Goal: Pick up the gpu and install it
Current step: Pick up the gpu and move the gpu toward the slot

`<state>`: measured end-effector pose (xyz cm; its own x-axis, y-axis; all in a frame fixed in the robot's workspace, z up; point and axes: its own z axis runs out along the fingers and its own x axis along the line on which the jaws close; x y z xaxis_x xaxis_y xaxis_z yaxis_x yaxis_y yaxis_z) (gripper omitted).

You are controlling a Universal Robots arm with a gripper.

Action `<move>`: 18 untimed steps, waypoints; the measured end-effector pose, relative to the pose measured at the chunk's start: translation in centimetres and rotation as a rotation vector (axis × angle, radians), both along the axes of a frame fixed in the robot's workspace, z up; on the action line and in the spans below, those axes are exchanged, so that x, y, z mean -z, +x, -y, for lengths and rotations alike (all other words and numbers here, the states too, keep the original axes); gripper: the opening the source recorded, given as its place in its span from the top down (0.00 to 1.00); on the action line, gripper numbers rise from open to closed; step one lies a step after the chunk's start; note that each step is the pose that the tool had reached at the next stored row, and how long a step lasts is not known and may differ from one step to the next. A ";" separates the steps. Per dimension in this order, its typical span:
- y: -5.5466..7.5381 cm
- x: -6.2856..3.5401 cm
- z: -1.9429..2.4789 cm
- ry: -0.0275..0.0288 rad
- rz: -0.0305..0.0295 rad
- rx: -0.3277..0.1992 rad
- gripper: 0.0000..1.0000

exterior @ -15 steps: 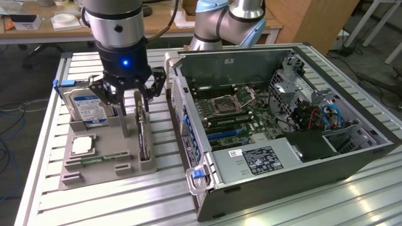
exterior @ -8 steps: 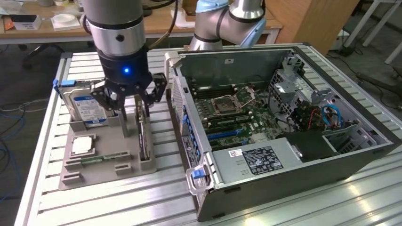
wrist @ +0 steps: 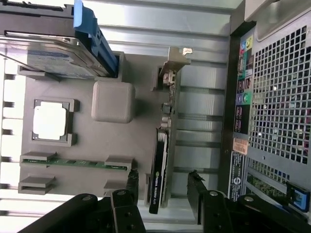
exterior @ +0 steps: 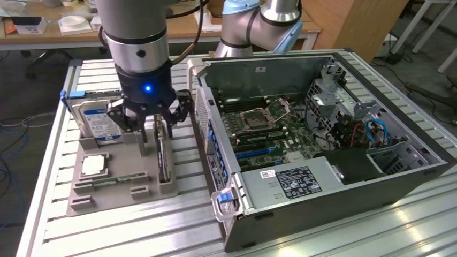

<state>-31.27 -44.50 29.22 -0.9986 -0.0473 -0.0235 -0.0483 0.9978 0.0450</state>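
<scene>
Silver-grey arm, black wrist with blue light, black jaws.

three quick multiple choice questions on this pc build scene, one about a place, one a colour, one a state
1. Where is the black gpu card?
A. standing on edge in the grey plastic holder tray
B. seated in the motherboard
C. lying on the wooden desk

2. What colour is the small round light on the arm's wrist?
A. red
B. blue
C. green

3. How is the end effector?
A. shut on the hard drive
B. shut on the memory stick
C. open, with a finger on each side of the gpu card

Answers:
1 A: the wrist view shows the card upright in a slot of the tray, outside the open black computer case.
2 B: it glows blue in the exterior view.
3 C: a gap shows between each finger and the card.
</scene>
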 end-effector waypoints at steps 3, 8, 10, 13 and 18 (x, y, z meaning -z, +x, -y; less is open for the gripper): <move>0.0 0.55 0.06 -0.0001 0.0005 0.007 0.47; 0.0 1.16 0.07 0.0000 0.0015 0.034 0.47; 0.0 1.32 0.07 0.0000 0.0015 0.036 0.47; 0.0 1.66 0.07 0.0000 0.0015 0.038 0.47; 0.0 2.46 0.08 0.0000 0.0015 0.042 0.47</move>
